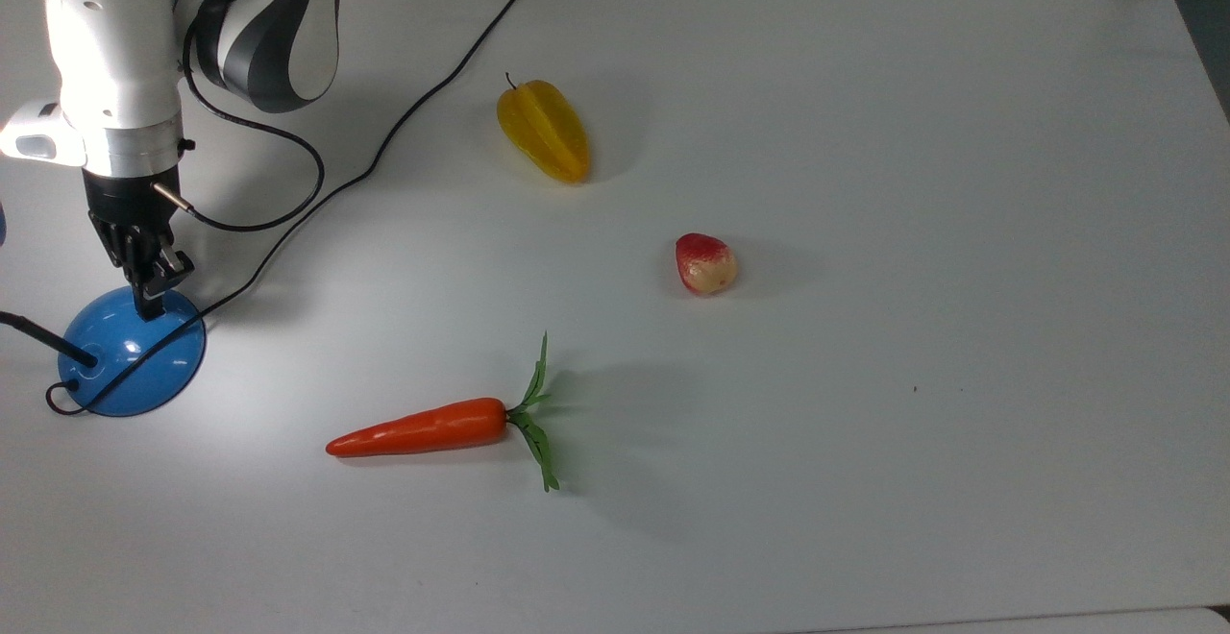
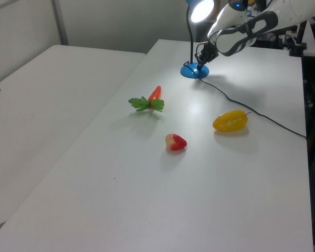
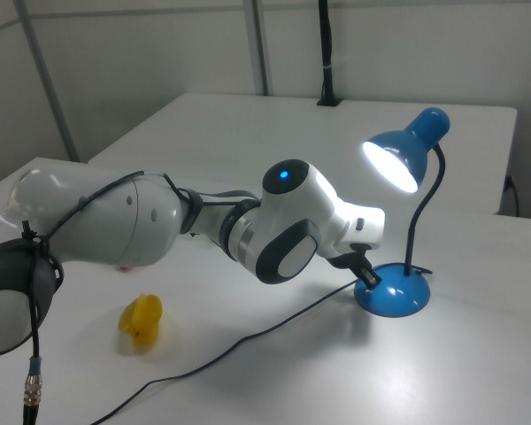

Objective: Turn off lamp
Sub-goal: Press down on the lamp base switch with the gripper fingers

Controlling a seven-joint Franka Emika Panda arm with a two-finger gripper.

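Observation:
The lamp [image 1: 130, 360] has a glossy blue dome base at the top view's left edge, with a thin black neck and a black cord [image 1: 384, 149] running off across the table. Its blue head [image 3: 398, 159] is lit and shines down on the table. My gripper [image 1: 150, 305] points down at the dome's upper edge, fingers shut together with nothing held. In the right view my gripper [image 3: 370, 278] meets the left side of the base [image 3: 396, 294]. The left view has my gripper [image 2: 200, 64] just above the base [image 2: 191, 71].
On the white table [image 1: 865, 423] lie an orange carrot [image 1: 423, 427], a yellow star fruit [image 1: 543, 130] and a red-and-cream fruit [image 1: 706, 264]. A looped black cable hangs from my wrist beside the lamp cord.

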